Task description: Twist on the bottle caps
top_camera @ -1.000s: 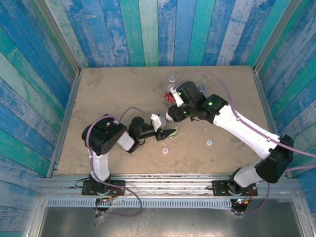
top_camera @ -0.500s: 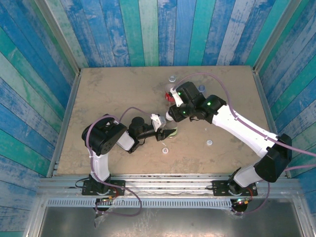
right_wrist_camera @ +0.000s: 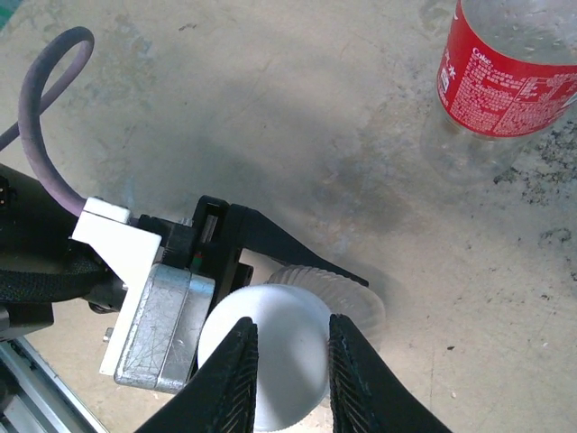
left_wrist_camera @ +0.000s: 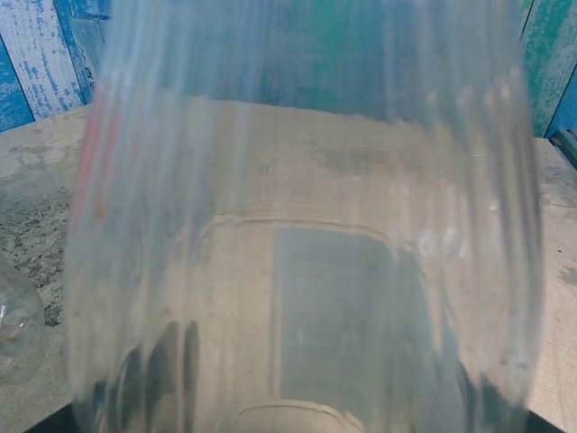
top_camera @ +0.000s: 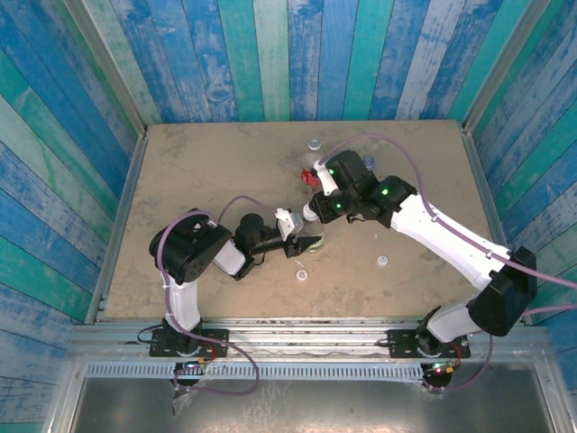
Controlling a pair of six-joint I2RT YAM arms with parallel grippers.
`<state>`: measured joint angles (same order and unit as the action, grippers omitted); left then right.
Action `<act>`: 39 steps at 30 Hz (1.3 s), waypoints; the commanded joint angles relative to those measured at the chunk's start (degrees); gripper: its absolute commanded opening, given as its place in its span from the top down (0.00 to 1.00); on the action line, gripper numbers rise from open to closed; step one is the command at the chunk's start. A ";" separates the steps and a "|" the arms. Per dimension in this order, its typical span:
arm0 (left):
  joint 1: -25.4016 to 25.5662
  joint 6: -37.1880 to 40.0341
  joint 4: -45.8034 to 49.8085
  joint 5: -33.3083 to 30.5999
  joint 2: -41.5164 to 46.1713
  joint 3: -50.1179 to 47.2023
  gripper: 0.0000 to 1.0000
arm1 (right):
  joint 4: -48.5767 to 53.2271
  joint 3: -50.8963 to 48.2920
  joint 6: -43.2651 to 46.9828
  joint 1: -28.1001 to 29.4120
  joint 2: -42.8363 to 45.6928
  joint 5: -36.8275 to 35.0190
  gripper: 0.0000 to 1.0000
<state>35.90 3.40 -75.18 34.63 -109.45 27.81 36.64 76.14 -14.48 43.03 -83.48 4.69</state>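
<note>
White cap (right_wrist_camera: 270, 356) sat pinched between the two fingers (right_wrist_camera: 236, 379) of the right gripper (right_wrist_camera: 290, 329), bottom middle of the right wrist view. So that gripper was clamped on the cap, one pad against each side. Right underneath, the ridged neck of the green-labelled bottle (right_wrist_camera: 338, 293) peeked out just up and to the right of the cap. Couldn't tell whether cap and neck were actually touching.

The left gripper (top_camera: 296, 237) reached in from the left of the frame and was closed on that same bottle, its black jaws hugging it just below the neck. In the top view the bottle sat a little below the middle of the frame on the tan table (top_camera: 198, 171), with the right gripper directly above it in the picture. The left wrist view was mostly the bottle's clear ribbed wall, pressed up close to the lens, with the table visible through it.

The red-labelled bottle (right_wrist_camera: 505, 72) stood in the upper right of the right wrist view, well apart from both grippers.

Two more caps lay loose on the table. The second cap (top_camera: 300, 274) was just below the held bottle. The third cap (top_camera: 382, 262) was off to the right, near the right arm. Neither gripper was touching either of them.
</note>
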 commanded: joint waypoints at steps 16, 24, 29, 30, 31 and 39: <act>0.25 -0.68 2.75 0.43 -1.73 0.69 0.42 | 2.44 -1.14 -2.09 -0.94 3.08 0.94 0.60; 0.28 0.03 3.48 0.36 -1.32 0.58 0.42 | 1.62 2.11 -0.28 -2.83 -0.81 3.61 0.59; 0.23 0.05 3.50 0.44 -1.22 0.49 0.42 | 1.64 1.93 0.33 -2.86 -1.71 4.85 0.66; 0.26 0.11 3.63 0.40 -1.21 0.55 0.42 | 1.61 1.34 0.12 -2.87 -1.37 5.21 0.69; 0.29 0.04 3.64 0.42 -1.21 0.62 0.42 | 1.59 0.50 -0.34 -2.86 -0.81 5.62 0.72; 0.28 -0.92 3.57 1.19 -1.37 0.97 0.43 | 0.78 -7.51 -4.75 -1.39 5.60 9.04 0.78</act>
<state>35.90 3.22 -74.46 35.05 -109.45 28.23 35.46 71.37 -17.08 40.36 -79.59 11.03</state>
